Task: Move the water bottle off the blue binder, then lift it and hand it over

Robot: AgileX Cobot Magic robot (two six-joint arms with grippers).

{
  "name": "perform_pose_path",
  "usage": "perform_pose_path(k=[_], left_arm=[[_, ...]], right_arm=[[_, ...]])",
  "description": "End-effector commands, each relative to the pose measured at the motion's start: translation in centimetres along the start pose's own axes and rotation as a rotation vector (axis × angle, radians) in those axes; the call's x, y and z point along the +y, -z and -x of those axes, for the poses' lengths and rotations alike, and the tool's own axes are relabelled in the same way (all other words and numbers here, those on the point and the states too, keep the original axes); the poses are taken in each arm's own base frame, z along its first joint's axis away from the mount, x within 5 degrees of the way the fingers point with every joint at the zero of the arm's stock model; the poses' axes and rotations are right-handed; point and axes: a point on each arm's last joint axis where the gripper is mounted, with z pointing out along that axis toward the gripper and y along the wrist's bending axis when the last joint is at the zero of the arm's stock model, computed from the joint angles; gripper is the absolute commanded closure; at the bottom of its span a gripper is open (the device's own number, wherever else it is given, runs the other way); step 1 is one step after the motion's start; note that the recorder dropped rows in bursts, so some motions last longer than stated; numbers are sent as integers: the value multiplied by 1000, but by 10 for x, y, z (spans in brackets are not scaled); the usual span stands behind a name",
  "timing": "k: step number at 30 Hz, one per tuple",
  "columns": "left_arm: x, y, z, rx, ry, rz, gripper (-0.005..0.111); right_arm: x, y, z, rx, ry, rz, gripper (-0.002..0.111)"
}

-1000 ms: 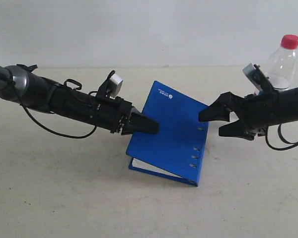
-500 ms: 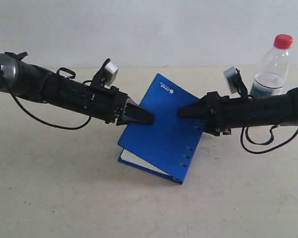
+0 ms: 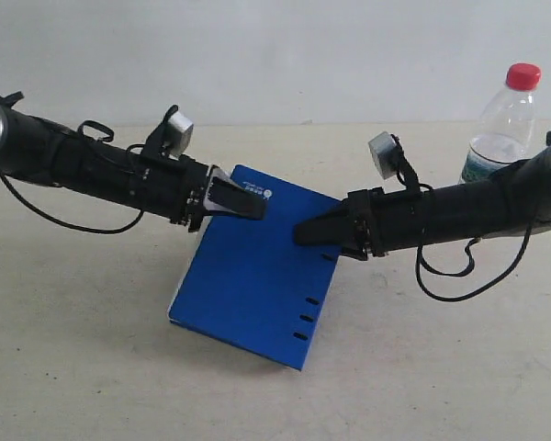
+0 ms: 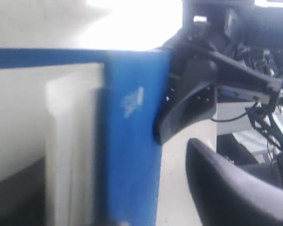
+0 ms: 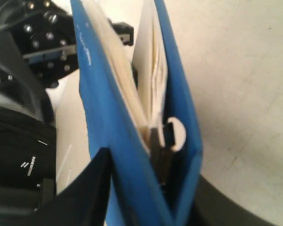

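Note:
The blue binder (image 3: pixel 257 285) hangs tilted between my two grippers, far edge raised, near edge low by the table. My right gripper (image 3: pixel 305 233) is shut on its riveted edge, and the right wrist view has the binder (image 5: pixel 99 103) wedged between both black fingers (image 5: pixel 85 188). My left gripper (image 3: pixel 250 208) is at the binder's far corner by the white logo. In the left wrist view one finger (image 4: pixel 226 188) stands clear of the blue cover (image 4: pixel 132 141) with table showing between. The water bottle (image 3: pixel 502 115) stands upright at the back right, off the binder.
The beige table (image 3: pixel 92 367) stretches all round under the binder. A pale wall (image 3: pixel 275 55) closes the back. The right arm (image 3: pixel 459 207) passes just in front of the bottle. Black cables (image 3: pixel 441 276) hang from both arms.
Both arms have carried the binder to the left. The right gripper, open a second ago, has shut on the riveted edge. The bottle has stayed upright.

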Motion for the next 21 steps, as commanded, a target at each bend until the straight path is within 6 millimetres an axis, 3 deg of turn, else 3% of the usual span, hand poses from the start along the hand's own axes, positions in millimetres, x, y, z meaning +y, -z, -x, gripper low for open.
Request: perform_pose_path(k=[1, 5, 6, 7, 10, 12, 13, 14, 16, 18, 21], left_arm=[[11, 38, 9, -112, 57, 26, 48], [27, 80, 17, -289, 112, 48, 70], [31, 96, 19, -341, 98, 66, 89], [31, 102, 19, -342, 72, 80, 100], [21, 111, 20, -298, -47, 118, 102], [2, 117, 28, -296, -145, 143, 102], [-10, 124, 36, -307, -200, 225, 102], [-27, 135, 44, -303, -270, 343, 102], [-50, 148, 50, -314, -327, 482, 102], [-91, 169, 45, -374, -389, 662, 102], [-128, 181, 23, -410, -428, 785, 102]], right_arm=[[0, -2, -3, 41, 37, -4, 108], [1, -3, -5, 65, 25, -5, 108], [5, -2, -6, 97, 51, -8, 108], [8, -1, -6, 113, 69, -9, 109], [27, 2, -3, 175, 161, -15, 109], [61, 5, 5, 222, 275, -18, 109], [87, 9, 10, 224, 360, -67, 109], [112, 13, 15, 193, 473, -189, 109], [141, 20, 18, 134, 587, -318, 109], [176, 33, 9, 84, 664, -351, 109], [197, 49, -11, 83, 678, -387, 109]])
